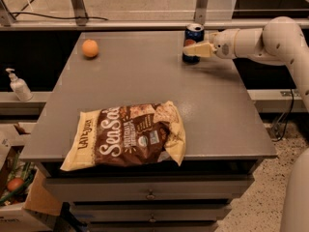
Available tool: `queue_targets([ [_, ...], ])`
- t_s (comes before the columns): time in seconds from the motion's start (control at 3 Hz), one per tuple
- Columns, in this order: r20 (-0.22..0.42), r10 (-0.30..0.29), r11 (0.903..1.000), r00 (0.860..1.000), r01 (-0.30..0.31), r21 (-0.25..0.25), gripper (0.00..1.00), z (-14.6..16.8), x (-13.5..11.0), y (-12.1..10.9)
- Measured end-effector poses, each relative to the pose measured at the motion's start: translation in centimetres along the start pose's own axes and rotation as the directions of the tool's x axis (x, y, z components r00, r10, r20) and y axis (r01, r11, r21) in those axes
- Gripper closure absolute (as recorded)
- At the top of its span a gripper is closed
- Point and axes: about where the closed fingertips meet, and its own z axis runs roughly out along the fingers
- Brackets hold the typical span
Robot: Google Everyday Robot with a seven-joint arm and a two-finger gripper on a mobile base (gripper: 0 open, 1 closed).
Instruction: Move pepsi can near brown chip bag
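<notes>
Pepsi can (194, 34) stands upright at the far right of the grey table (145, 76), close to the back edge. The gripper (193, 49) is level with the can's middle. It reaches in from the right on the white arm (251, 40) and crosses the front of the can. From where I stand I cannot tell whether the claw is clenched on the can or merely set around it. The brown chip bag (128, 137) lies flat at the front edge, left of centre and well apart from the can. An orange (90, 48) sits at the far left, clear of the direct line from can to bag.

Hazards from this position, as I judge them:

1. Incomplete grip. If the claw is not seated squarely on the can, a lift may let it slip or tip. A fallen can rolls freely and the back edge is near.
2. Low carry. A tall, narrow can dragged across the table top is likely to catch and topple.
3. Overshoot at the bag. The bag is puffed and crinkled, so a can set on its margin would lean and fall. A push against the bag could slide it off the front edge.
4. Early release. A can let go above the surface may bounce and tip
</notes>
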Motion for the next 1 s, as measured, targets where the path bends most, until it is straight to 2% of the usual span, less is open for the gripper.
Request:
queue_targets([
  [0.33,0.018,0.002,1.0,1.0,-0.002,0.0,0.61,-0.3,-0.8,0.2],
  [0.67,0.04,0.014,0.9998,0.999,-0.014,-0.011,0.84,-1.4,-2.4,1.5],
  [1.0,0.059,0.043,0.9979,0.997,-0.04,-0.052,1.0,-3.4,-3.8,3.7],
])
